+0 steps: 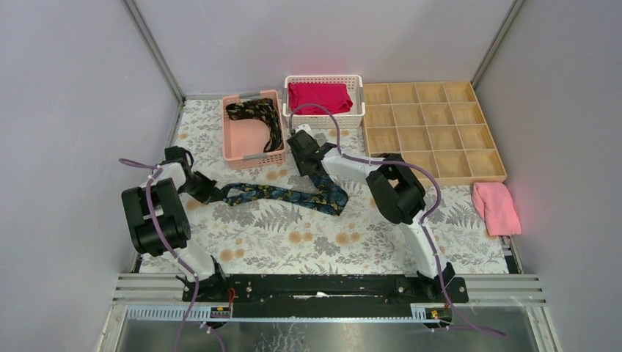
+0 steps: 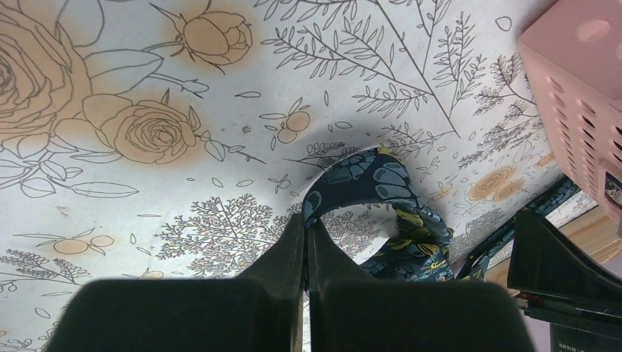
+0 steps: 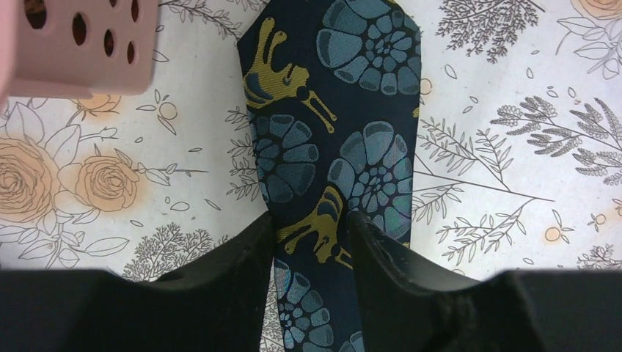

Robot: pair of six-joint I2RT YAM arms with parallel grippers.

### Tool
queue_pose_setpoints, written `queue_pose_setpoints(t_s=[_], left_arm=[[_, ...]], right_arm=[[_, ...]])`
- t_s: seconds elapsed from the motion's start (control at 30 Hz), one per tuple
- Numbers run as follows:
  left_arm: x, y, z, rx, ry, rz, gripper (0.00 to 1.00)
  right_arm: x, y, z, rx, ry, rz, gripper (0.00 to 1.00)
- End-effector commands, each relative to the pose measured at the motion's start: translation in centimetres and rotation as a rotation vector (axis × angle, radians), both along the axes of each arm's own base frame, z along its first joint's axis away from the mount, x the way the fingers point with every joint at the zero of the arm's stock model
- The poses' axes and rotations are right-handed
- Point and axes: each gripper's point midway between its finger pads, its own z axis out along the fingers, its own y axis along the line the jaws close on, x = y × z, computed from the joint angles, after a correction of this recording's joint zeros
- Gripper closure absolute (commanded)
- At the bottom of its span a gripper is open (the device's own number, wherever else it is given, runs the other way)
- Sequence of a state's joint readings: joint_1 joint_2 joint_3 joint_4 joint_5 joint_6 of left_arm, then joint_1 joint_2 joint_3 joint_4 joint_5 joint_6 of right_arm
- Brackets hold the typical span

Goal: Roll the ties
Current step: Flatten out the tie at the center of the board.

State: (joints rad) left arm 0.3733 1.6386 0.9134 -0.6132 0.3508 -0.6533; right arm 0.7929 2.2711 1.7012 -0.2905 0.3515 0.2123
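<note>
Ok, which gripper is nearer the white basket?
Right. The right gripper sits astride the tie, just in front of the white basket. The left gripper pinches the tie's other end, farther off to the basket's near left.

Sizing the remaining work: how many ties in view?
2. The blue-patterned tie lies across the table; gold-patterned tie is in the pink basket. More could hide beneath it.

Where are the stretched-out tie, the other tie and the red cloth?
Stretched-out tie [image 1: 293,196]: top external view, middle of the strip.
Other tie [image 1: 255,111]: top external view, its dark loop inside the pink basket [image 1: 255,157].
Red cloth [image 1: 319,97]: top external view, centre of the folded cloth.
</note>
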Motion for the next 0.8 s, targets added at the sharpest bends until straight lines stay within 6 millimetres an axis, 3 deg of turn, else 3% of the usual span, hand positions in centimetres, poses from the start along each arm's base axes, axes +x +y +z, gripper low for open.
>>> queue_pose_setpoints(t_s=[0.0, 0.2, 0.27, 0.3, 0.37, 0.43, 0.67, 0.77], left_arm=[[0.5, 0.6, 1.0, 0.025, -0.048, -0.014, 1.00], [0.5, 0.5, 1.2, 0.022, -0.057, -0.023, 1.00], [0.5, 0.4, 1.3, 0.021, -0.062, -0.027, 1.00], [0.5, 0.4, 1.3, 0.019, -0.061, -0.028, 1.00], [0.4, 0.3, 1.3, 0.014, -0.065, -0.036, 1.00], [0.4, 0.3, 1.2, 0.015, -0.065, -0.041, 1.00], [-0.1, -0.1, 0.5, -0.001, -0.058, -0.084, 1.00], [-0.1, -0.3, 0.6, -0.009, -0.065, -0.106, 1.00]], right_arm=[[-6.1, -4.7, -9.0, -0.168, 0.309, 0.016, 0.55], [-7.0, -4.9, -8.6, -0.148, 0.358, -0.018, 0.72], [-7.1, -5.1, -8.1, -0.130, 0.348, -0.043, 0.95], [-7.0, -5.1, -7.4, -0.112, 0.336, -0.051, 0.98], [-7.3, -5.6, -6.7, -0.100, 0.321, -0.065, 1.00], [-7.3, -5.8, -4.5, -0.049, 0.272, -0.079, 1.00], [-10.3, -9.1, 2.7, 0.156, 0.106, -0.185, 1.00], [-12.4, -10.8, 4.7, 0.236, 0.083, -0.229, 1.00]])
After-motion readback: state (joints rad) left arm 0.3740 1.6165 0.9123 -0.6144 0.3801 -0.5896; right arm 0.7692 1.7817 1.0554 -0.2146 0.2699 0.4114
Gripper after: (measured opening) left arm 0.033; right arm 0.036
